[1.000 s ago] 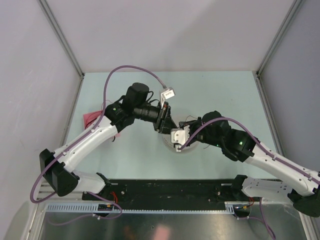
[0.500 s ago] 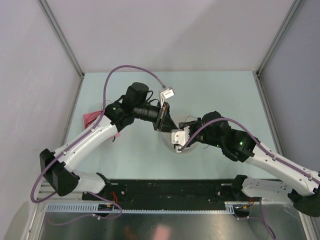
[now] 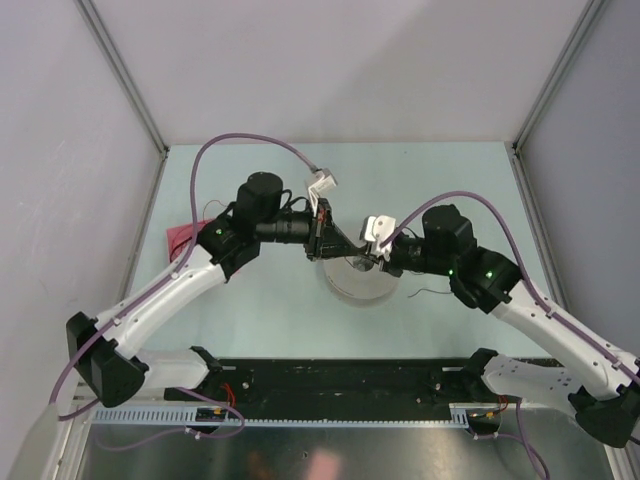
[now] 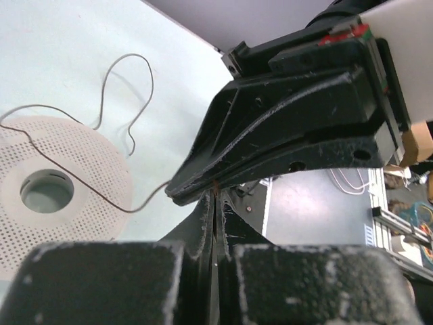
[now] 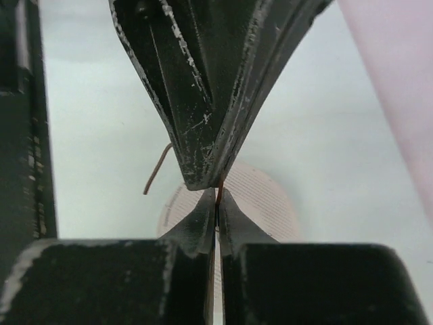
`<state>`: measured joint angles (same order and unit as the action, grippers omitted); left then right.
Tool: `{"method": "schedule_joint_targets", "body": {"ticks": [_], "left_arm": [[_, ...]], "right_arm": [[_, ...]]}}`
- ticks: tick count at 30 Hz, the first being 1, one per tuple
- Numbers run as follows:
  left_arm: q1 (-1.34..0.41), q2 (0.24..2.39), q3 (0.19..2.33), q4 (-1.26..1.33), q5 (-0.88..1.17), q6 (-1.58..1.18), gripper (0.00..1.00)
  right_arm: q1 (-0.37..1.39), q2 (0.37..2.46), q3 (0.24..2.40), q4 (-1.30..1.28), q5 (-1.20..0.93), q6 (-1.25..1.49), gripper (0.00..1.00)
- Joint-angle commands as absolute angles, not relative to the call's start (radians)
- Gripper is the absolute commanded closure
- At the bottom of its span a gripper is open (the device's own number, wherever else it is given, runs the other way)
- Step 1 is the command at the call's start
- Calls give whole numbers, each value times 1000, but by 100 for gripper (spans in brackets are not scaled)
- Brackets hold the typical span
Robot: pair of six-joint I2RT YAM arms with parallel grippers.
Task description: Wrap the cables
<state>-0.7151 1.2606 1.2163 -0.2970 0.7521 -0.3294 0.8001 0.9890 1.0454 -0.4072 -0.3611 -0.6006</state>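
Note:
A hair-thin dark cable [image 4: 128, 210] runs from the jaws across the pale perforated spool [image 4: 67, 223] and curls in a loop on the table behind it. My left gripper [image 4: 214, 198] is shut on this cable. My right gripper [image 5: 216, 196] is also shut on it, tip to tip with the left fingers, high above the spool [image 5: 267, 196]. A short free end of cable [image 5: 157, 168] sticks out to the left. From above, the left gripper [image 3: 352, 253] and right gripper [image 3: 372, 257] meet over the spool [image 3: 355, 287]. A loose strand [image 3: 430, 292] lies to its right.
A pink cloth [image 3: 183, 236] lies at the table's left edge. A white connector [image 3: 322, 183] on the left arm's purple hose hangs behind the left wrist. Grey walls close the table on three sides. A black rail [image 3: 340, 378] runs along the near edge.
My right wrist has turned to face the left gripper. The left gripper shifted slightly. A cable strand now shows right of the spool.

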Motion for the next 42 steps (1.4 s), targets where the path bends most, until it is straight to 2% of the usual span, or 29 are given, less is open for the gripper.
{"method": "schedule_joint_targets", "body": {"ticks": [1,5,7,9,13,16,20,26,42], "left_arm": [[-709,1186,1177,-75,655,-371,100],[-708,1163,1139,21,594,-390,100],[-708,1149,1113,68,575,-405,100],[-708,1142,1095,89,566,-422,100],[-708,1137,1078,96,544,-444,100],[-708,1138,1072,97,526,-457,100],[-708,1139,1066,97,520,-464,100],[-710,1133,1062,99,549,-466,100],[-709,1129,1044,130,574,-475,100]], "right_arm": [[757,988,1063,-360,-553,-361,96],[741,994,1063,-354,-614,-314,90],[739,1000,1063,-352,-623,-304,84],[739,1004,1063,-336,-623,-291,76],[743,1005,1063,-294,-623,-256,53],[757,1005,1063,-271,-598,-245,47],[771,1003,1063,-246,-544,-249,47],[754,1008,1063,-207,-475,-212,55],[678,1014,1063,-178,-585,-133,73]]}}
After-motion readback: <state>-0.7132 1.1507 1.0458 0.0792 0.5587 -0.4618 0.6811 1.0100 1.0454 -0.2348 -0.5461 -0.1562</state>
